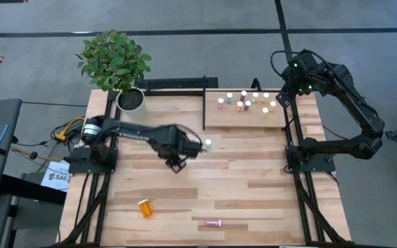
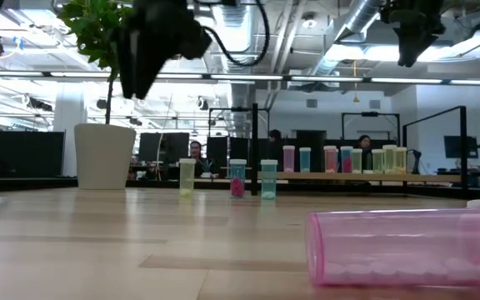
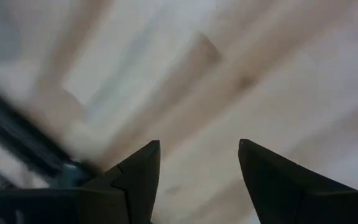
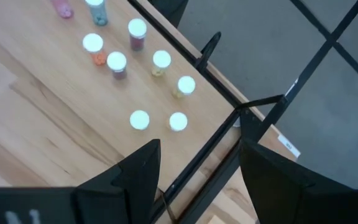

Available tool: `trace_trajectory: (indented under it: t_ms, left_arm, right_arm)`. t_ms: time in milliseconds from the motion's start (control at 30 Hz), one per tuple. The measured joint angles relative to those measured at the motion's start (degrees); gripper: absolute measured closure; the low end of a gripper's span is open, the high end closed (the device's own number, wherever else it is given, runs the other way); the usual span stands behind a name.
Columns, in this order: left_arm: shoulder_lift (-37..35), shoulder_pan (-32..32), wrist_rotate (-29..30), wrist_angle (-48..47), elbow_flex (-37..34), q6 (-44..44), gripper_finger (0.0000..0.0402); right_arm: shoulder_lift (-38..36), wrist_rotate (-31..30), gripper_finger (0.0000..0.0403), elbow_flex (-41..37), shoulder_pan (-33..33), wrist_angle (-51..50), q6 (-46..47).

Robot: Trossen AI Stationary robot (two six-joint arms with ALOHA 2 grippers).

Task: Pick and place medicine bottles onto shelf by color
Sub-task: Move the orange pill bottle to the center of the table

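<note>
Medicine bottles (image 1: 247,102): upright cluster on shelf (image 1: 216,118), far right of surface (image 1: 240,186). Teal bottle (image 1: 208,144) upright just left-near of shelf. Orange bottle (image 1: 145,207) and pink bottle (image 1: 214,223) lie at near edge. Left claw (image 1: 178,164) mid-surface, beside teal bottle, fingers apart, empty. Right claw (image 4: 199,163) above shelf's right end, fingers apart, empty.
</note>
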State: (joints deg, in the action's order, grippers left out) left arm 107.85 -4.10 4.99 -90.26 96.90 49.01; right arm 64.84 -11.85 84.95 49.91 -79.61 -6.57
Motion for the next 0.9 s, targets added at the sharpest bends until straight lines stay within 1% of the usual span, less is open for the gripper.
trace_trajectory:
  t_ms: [133, 333, 500, 567, 633, 800, 833, 867, 900]
  left_arm:
    - [-1.6, -6.9, -4.4, 1.0, -0.8, 6.0, 0.0198]
    - [-2.1, -15.6, -8.1, 0.3, -3.2, 22.8, 0.0198]
    - [-2.1, -20.5, -10.1, 0.9, -3.4, 40.4, 0.0198]
    - [-2.1, -23.0, -10.4, 0.9, -3.4, 48.7, 0.0198]
    - [-2.1, -26.2, -10.5, 2.2, -3.4, 58.8, 0.0198]
    - [-2.1, -34.1, -9.2, 10.5, -3.4, 84.1, 0.0198]
    - [-2.1, -35.1, -8.8, 11.8, -3.4, 88.0, 0.0198]
    - [-2.1, -35.8, -9.4, 12.9, -3.4, 89.0, 0.0198]
    - [-2.0, -36.0, -11.3, 13.3, -3.3, 89.3, 0.0198]
  right_arm:
    - [0.0, 0.0, 0.0165, 0.0, 0.0, -0.1, 1.9]
    - [0.0, 0.1, 0.0165, -0.1, 0.0, -1.3, 4.0]
    - [-1.3, 0.1, 0.0165, -3.6, 0.0, -1.3, 4.2]
    - [-2.0, 0.1, 0.0165, -5.8, 0.0, -1.1, 3.7]
    - [-3.1, 0.1, 0.0165, -8.4, 0.0, -0.7, 3.7]
    - [-6.3, 0.2, 0.0165, -14.0, 0.0, 1.0, 1.3]
    - [-6.9, 0.2, 0.0165, -14.6, 0.0, 1.8, 0.6]
    - [-7.5, 0.3, 0.0165, -15.3, 0.0, 2.5, 0.0]
    - [-7.9, 0.7, 0.0165, -15.6, 0.0, 2.6, -0.8]
